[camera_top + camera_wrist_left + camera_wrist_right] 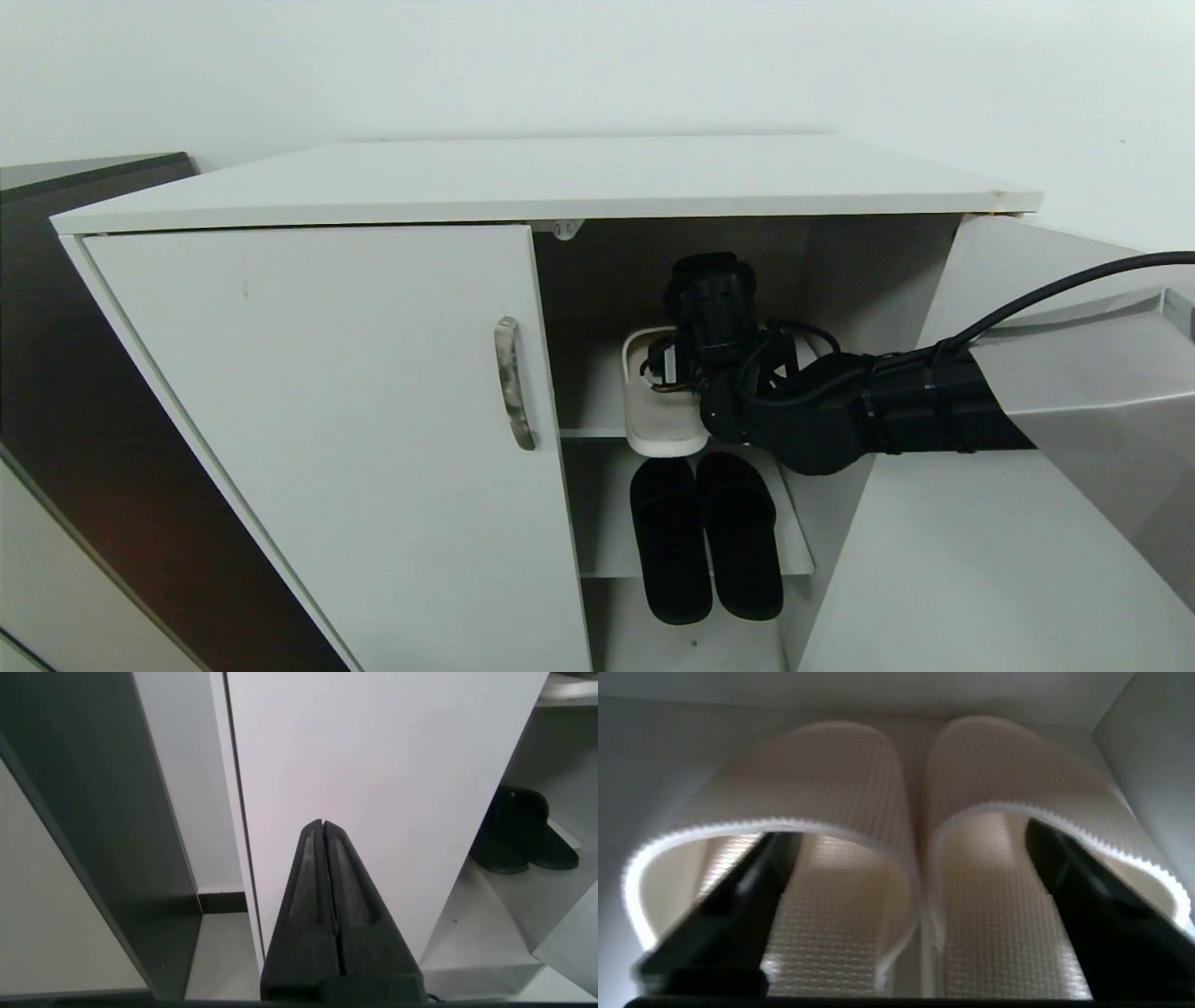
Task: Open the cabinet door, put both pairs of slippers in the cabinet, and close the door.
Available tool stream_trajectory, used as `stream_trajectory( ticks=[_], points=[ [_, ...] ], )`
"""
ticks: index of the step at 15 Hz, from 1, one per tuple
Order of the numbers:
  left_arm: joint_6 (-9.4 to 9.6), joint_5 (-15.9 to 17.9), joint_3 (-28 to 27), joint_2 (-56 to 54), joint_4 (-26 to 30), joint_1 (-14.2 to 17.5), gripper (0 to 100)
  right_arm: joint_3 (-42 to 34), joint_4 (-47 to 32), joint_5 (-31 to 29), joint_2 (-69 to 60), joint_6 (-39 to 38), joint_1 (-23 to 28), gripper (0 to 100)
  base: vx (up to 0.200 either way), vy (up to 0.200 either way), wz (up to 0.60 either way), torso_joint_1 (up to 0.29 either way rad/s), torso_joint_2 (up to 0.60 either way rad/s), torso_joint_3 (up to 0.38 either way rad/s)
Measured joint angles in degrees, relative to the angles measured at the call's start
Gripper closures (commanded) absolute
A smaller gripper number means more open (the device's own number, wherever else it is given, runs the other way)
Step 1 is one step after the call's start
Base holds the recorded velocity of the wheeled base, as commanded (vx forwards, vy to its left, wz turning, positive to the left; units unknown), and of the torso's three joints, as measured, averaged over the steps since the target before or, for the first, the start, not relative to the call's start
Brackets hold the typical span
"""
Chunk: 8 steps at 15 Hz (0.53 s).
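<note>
The white cabinet (560, 177) has its right door (934, 579) swung open and its left door (327, 420) shut. A pair of white slippers (906, 812) lies on the upper shelf, one sole sticking out over the shelf edge (658, 425). My right gripper (901, 835) is open inside that compartment, one finger over each slipper's footbed, gripping nothing. The black slippers (705, 537) lie side by side on the shelf below. My left gripper (322, 831) is shut and empty, pointing at the closed left door (374, 784), with the black slippers (523, 835) off to one side.
The closed door carries a metal handle (512, 383) near its inner edge. A dark cabinet (93, 373) stands to the white cabinet's left. My right forearm (887, 406) crosses the open doorway.
</note>
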<state>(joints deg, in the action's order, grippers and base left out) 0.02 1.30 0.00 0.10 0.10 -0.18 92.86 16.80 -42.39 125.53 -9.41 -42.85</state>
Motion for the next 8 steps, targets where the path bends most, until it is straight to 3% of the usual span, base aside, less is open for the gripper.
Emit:
stream_trajectory(
  ticks=[4,8],
  points=[
    [0.05,0.02,0.00,0.00,0.00,0.00,100,-4.62,0.22,-2.12,-3.45,0.00,-1.85,0,0.000,0.000,0.00,0.000,0.00,0.000],
    [0.07,0.02,0.00,0.00,0.00,0.00,100,-15.54,0.46,-2.96,-11.63,-1.50,-6.24,0,0.000,0.000,0.00,0.000,0.00,0.000]
  ],
)
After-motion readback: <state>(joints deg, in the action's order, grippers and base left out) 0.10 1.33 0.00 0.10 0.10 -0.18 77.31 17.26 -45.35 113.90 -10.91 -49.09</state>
